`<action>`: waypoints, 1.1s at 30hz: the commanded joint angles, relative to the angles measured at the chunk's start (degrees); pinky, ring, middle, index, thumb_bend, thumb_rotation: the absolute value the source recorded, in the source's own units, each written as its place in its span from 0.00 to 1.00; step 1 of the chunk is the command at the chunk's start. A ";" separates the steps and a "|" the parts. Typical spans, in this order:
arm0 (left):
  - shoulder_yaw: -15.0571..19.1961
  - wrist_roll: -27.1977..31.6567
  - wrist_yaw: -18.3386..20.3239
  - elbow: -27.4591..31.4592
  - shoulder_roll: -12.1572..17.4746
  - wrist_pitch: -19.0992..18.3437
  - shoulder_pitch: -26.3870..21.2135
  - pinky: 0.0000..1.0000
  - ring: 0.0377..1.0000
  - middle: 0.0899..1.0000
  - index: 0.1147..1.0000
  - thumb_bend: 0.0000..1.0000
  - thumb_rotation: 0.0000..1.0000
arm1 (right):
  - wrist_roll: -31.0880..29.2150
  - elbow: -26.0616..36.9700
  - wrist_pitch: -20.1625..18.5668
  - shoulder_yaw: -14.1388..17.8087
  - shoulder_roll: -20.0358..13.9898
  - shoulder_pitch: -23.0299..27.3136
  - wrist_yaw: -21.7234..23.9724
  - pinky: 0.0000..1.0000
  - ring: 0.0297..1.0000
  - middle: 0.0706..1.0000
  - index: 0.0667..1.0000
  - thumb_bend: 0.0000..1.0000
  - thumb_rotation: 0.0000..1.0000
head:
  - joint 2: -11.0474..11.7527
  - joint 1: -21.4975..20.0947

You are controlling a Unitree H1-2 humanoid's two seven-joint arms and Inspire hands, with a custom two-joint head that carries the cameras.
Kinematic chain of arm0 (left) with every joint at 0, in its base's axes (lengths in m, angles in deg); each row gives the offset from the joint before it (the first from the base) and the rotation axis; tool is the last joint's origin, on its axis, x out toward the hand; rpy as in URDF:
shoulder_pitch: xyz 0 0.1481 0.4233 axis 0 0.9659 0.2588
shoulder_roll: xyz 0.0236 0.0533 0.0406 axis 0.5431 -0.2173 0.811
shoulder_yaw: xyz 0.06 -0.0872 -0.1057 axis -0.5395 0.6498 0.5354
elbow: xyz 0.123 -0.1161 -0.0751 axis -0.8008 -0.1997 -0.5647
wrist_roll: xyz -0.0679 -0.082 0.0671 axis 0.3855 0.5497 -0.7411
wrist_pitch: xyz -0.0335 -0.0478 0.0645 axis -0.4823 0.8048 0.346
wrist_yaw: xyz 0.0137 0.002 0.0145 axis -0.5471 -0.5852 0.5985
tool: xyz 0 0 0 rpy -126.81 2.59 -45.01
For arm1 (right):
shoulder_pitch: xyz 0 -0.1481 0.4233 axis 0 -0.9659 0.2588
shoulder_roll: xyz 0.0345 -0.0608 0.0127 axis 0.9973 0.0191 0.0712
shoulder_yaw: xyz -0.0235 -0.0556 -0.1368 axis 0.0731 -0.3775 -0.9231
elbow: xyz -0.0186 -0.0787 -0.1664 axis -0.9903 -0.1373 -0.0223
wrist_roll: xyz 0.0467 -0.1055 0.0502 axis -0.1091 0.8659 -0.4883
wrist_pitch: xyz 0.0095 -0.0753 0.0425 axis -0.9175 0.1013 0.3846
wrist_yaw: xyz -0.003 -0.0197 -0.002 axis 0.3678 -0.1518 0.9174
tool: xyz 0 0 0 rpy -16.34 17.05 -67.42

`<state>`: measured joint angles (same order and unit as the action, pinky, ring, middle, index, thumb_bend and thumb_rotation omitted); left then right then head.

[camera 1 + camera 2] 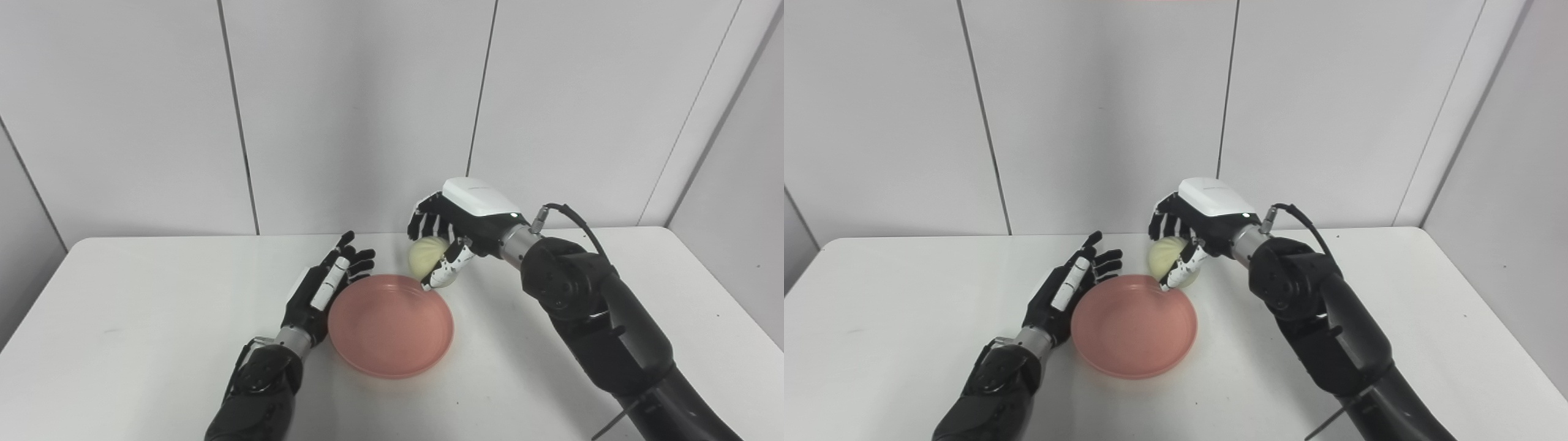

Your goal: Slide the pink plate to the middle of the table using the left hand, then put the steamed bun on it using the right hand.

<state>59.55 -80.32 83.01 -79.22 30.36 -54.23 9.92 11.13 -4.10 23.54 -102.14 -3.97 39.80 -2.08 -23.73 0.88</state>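
Curling around the bun point(427, 258), the fingers point(429, 223) of the right hand point(456, 236) close on it from above and behind, and the thumb presses on its near side, so the bun is pinched between them. It is pale yellow and round, and it sits in this grasp just past the far right rim of the plate point(392, 367). I cannot tell if the bun is already off the table point(122, 306) or touches it a little.

On the other side, the fingers of the left hand point(321, 291) are straight and a little spread, and they hold nothing. This hand lies along the left rim of the plate, very close or touching. The plate is pink, empty, and near the middle of the table, so I judge that the sliding is done and the step in hand is to bring the bun onto it.

To do this well, the right hand should first lift the bun high enough to clear the rim, because the thumb tip is right at the rim and could knock the plate. Then it should move toward the middle of the plate, go down softly, and open only when the bun rests on the bottom. The bun looks soft, so a light grip seems better.
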 commanded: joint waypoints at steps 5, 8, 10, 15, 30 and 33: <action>-0.73 -1.55 -0.98 -1.37 -1.11 0.12 0.09 0.78 0.81 0.79 0.93 0.81 0.77 | 0.62 0.42 1.92 -1.08 0.99 1.78 -0.92 0.31 0.38 0.46 0.48 0.52 0.00 | -0.16 0.84; -1.03 -1.95 -1.41 -1.24 -1.29 0.12 0.08 0.77 0.80 0.78 0.92 0.84 0.77 | 1.38 -0.20 1.42 -1.84 1.95 1.12 -1.22 0.32 0.39 0.45 0.48 0.52 0.00 | -0.30 1.10; -1.38 -2.22 -1.62 -0.98 -1.35 0.16 0.17 0.76 0.80 0.78 0.92 0.84 0.78 | 1.72 -0.75 1.03 -2.07 2.54 0.82 -1.16 0.33 0.39 0.46 0.48 0.52 0.00 | -0.41 1.20; -1.68 -2.77 -2.17 -0.49 -1.45 0.00 0.23 0.75 0.79 0.77 0.92 0.84 0.78 | 2.70 -2.21 0.40 -2.66 3.42 0.50 -0.58 0.34 0.39 0.47 0.47 0.52 0.00 | -0.65 2.27; -2.24 -3.56 -3.46 -1.46 -1.98 1.13 -0.33 0.73 0.78 0.76 0.92 0.82 0.80 | 3.20 -9.91 5.23 -3.19 3.10 -1.80 -4.85 0.35 0.38 0.46 0.49 0.52 0.00 | -1.05 2.82; -2.24 -3.49 -3.51 -1.58 -2.06 0.99 -0.46 0.73 0.78 0.77 0.92 0.82 0.80 | 3.31 -10.50 5.14 -3.20 3.26 -1.97 -5.33 0.36 0.39 0.46 0.48 0.52 0.00 | -1.09 2.84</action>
<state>57.50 -83.52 79.41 -79.73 29.33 -53.06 9.68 14.12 -15.64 26.67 -105.85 -0.41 35.70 -5.60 -24.79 3.69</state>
